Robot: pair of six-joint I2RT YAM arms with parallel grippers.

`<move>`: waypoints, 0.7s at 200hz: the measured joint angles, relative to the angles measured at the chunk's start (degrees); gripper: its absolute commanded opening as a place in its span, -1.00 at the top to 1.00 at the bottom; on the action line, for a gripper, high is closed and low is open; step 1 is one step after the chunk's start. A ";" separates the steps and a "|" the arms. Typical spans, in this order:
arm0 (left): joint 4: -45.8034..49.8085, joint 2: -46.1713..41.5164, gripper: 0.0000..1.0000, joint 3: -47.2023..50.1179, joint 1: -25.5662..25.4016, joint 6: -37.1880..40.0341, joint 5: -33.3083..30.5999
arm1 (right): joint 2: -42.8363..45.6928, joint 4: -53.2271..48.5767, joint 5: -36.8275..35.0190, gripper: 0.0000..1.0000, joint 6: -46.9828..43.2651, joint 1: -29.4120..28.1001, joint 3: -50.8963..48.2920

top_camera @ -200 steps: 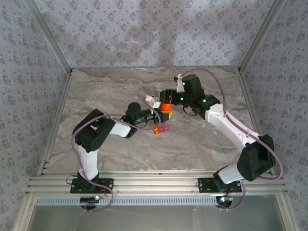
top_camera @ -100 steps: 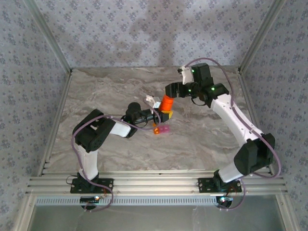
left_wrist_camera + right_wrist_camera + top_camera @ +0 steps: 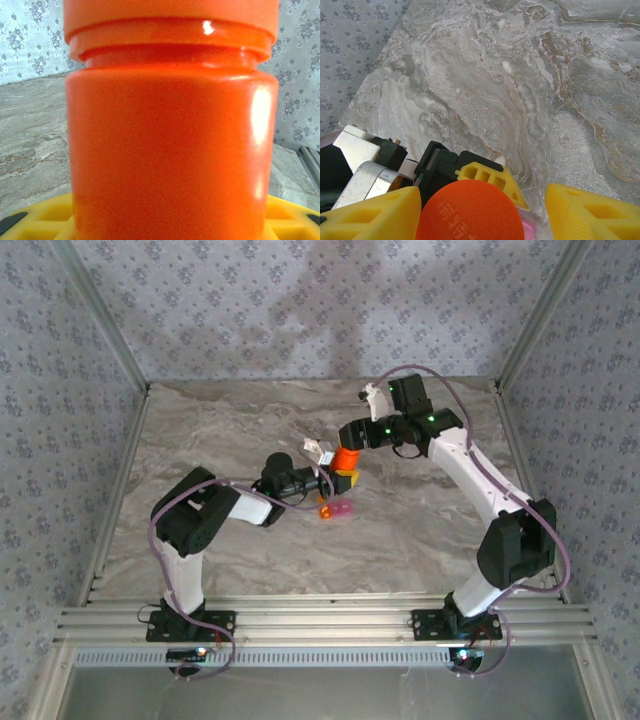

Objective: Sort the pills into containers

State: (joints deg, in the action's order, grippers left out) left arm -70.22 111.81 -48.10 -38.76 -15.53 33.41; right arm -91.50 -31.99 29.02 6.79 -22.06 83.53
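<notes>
Sorting looks barely begun: the orange pill bottle is still capped (so opening, pouring and sorting all remain). The left end effector pinches the bottle's base, upright near the worktop's middle. The right end effector is spread around the cap, with one finger apart from it. One bottle. Two joined containers lie just beside it on the near side: one orange box, one pink box.

Overhead view faces down; both wrist views press close on the bottle.
</notes>
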 measured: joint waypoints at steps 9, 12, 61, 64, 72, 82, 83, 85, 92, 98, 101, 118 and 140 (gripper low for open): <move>0.00 0.00 1.00 0.00 0.00 0.00 0.00 | -0.02 0.00 0.20 -0.33 -0.02 -0.09 0.00; 0.00 0.00 1.00 0.00 0.00 0.00 0.00 | -0.04 0.00 0.22 -0.34 0.00 -0.09 0.00; 0.00 0.00 1.00 0.00 0.00 0.00 0.00 | -0.11 0.00 0.46 -0.28 -0.02 -0.59 0.00; -0.02 0.00 1.00 0.00 0.00 0.00 0.00 | -0.11 0.00 0.48 -0.27 -0.02 -0.59 0.00; 0.00 0.00 1.00 0.00 0.00 0.00 0.02 | -0.11 0.00 0.59 -0.24 -0.02 -0.70 0.00; 0.00 0.00 1.00 0.00 0.02 0.00 0.00 | -0.11 0.00 0.66 -0.20 -0.02 -0.74 0.00; 0.00 0.00 1.00 0.00 0.02 0.00 0.00 | -0.11 0.00 0.68 -0.20 0.00 -0.74 0.00; -0.02 0.00 1.00 0.00 0.02 0.00 0.00 | -0.11 0.00 0.70 -0.19 -0.02 -0.74 0.00; -0.02 0.00 1.00 0.00 0.02 0.00 0.02 | -0.11 -0.02 0.83 -0.17 -0.02 -0.85 0.00; 0.00 0.00 1.00 0.00 0.02 0.00 0.02 | -0.11 0.00 0.83 -0.15 -0.02 -0.85 0.00; -0.02 0.00 1.00 0.00 0.02 0.00 0.02 | -0.11 0.00 0.81 -0.14 -0.02 -0.85 -0.02; -0.02 0.00 1.00 0.00 0.00 0.00 0.02 | -0.11 0.00 0.81 -0.09 0.00 -0.83 -0.09; 0.39 0.00 1.00 0.00 -0.02 0.00 0.04 | -0.11 0.46 0.74 -0.02 0.11 -0.83 -0.59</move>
State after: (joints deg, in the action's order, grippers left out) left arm -69.82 111.81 -48.10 -38.79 -15.53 33.45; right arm -91.61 -31.53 29.76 6.90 -22.90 82.94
